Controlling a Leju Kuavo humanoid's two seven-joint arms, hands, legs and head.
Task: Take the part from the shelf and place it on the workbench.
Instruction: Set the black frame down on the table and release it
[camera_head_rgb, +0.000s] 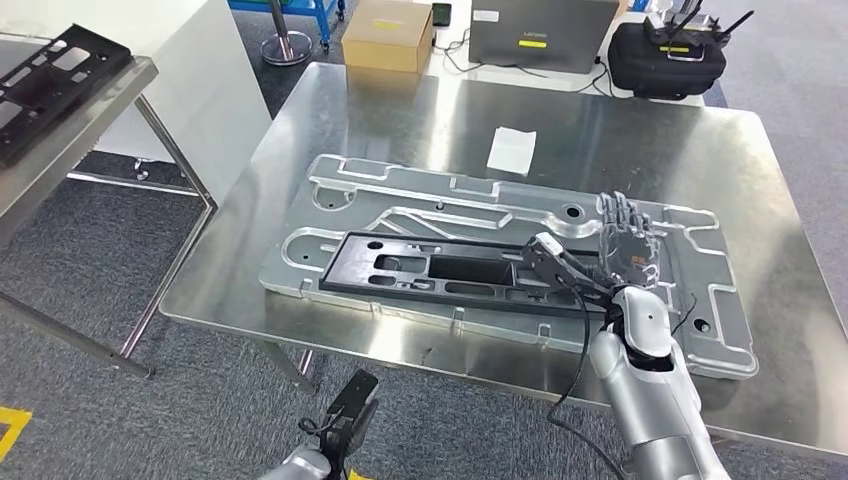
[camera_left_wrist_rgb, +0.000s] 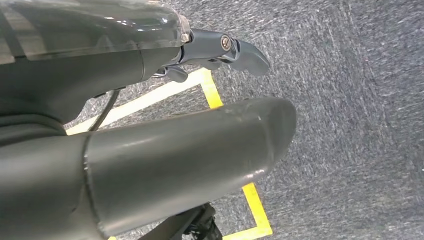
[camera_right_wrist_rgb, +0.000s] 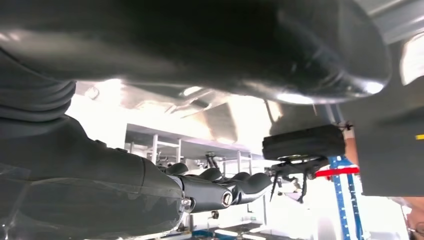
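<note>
silver forearm rises from the near edge of the head view and ends in the right hand (camera_head_rgb: 622, 250), which rests at the right end of the black plastic frame part (camera_head_rgb: 440, 268). its fingers are extended and close together over that end, the thumb pointing along the frame; whether they press on it or only hover cannot be told. the left hand (camera_left_wrist_rgb: 220, 50) hangs low beside the body over grey carpet and yellow floor tape, holding nothing, thumb and the one visible fingertip apart.

the part lies flat, resting on top of a grey ribbed plate (camera_head_rgb: 400, 190) on the steel workbench (camera_head_rgb: 700, 150), so placement looks essentially done. it appears light, stiff and thin, with long slots; it would likely flex or snag if lifted by one end, so a long side rail near the middle seems the safer hold.

farther back lie a white paper slip (camera_head_rgb: 511, 150), then a cardboard box (camera_head_rgb: 388, 35) and a black case (camera_head_rgb: 667, 55). another black frame (camera_head_rgb: 45, 85) sits on the shelf at far left.
</note>
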